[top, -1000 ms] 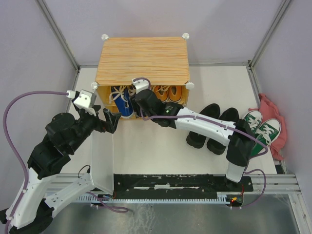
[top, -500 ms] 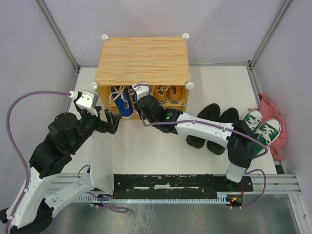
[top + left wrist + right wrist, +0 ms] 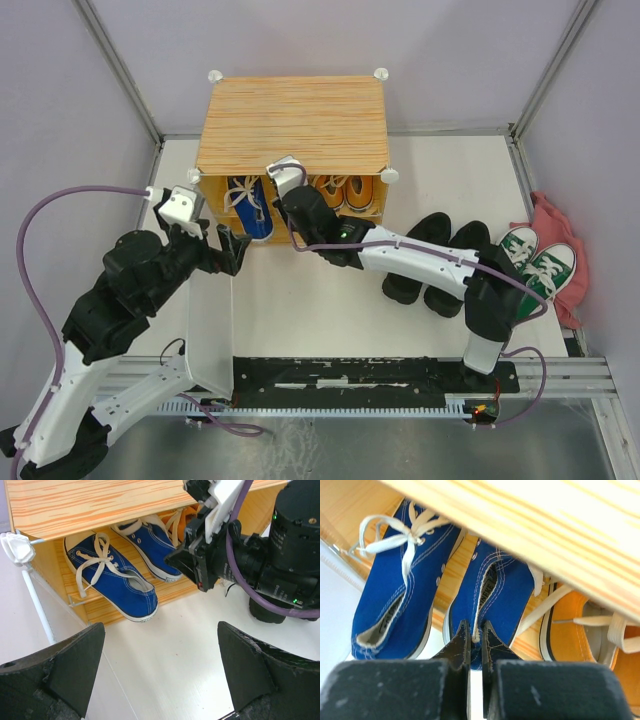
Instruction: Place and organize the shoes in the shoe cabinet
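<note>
Overview from above: we see the shoe cabinet [image 3: 292, 120] at the far side of the desk [image 3: 300, 310], with its white door [image 3: 212, 330] open toward the near edge. The blue sneakers [image 3: 245, 205] and orange sneakers [image 3: 350, 192] sit side by side on the inner shelf. The black ankle boots [image 3: 435, 262] stand on the desk near the cabinet. The green sneakers [image 3: 535, 262] lie further out, against a pink cloth [image 3: 560, 235]. The right arm [image 3: 420, 260] reaches to the cabinet opening. The left arm [image 3: 130, 290] holds its fingers [image 3: 235, 250] just in front of the blue pair.

Left wrist view: the left fingers [image 3: 60, 670] stand wide apart and hold nothing. The outer blue sneaker [image 3: 112, 577] has its heel hanging over the shelf's front edge. The inner blue sneaker [image 3: 150, 550] lies beside it, with the right wrist in front of it.

Right wrist view: the right fingers [image 3: 460, 647] are closed to a narrow slit, pinching the heel rim of the inner blue sneaker. This shoe lies on the shelf between the outer blue sneaker and an orange sneaker [image 3: 575, 625], toes pointing inward.
</note>
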### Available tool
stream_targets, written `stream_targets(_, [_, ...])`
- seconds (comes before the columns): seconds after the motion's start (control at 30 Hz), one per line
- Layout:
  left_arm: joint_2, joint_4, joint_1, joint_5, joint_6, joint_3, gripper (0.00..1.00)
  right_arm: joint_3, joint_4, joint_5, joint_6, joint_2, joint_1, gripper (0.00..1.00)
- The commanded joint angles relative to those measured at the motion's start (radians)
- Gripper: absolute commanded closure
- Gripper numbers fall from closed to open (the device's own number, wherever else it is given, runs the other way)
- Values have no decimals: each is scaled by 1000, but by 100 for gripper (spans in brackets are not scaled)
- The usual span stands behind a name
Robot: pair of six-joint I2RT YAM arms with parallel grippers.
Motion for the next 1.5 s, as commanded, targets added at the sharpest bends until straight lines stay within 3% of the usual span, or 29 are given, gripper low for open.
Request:
stream_targets(0.0, [-1,17,2,-20,-18,-10,1,100,180,60,-65,18,-12,98])
stream_targets(0.5, [-3,16,2,-27,-6,-42,1,136,245,68,-70,141,-73,97])
stream_targets(0.53, [-3,16,1,-27,-6,-44,1,135,242,69,-65,143,-74,94])
stream_targets(0.7, [-4,16,2,-32,-2,-49,1,86,239,79,-15,105,-73,57])
stream_targets(0.77, [-1,16,2,-31,-2,-49,1,58,234,66,2,73,-72,48])
stream_targets(0.93, [-1,16,3,-30,-5,-44,1,-4,187,26,25,-18,-41,39])
stream_targets(1.13, [4,17,2,-34,-6,-41,1,-67,126,-106,3,-114,2,38])
stream_targets(1.27, [7,21,2,-35,-7,-42,1,-70,76,-221,-35,-138,40,30])
stream_targets(1.47, [2,25,2,-26,-13,-46,1,-81,90,-306,-21,-122,48,27])
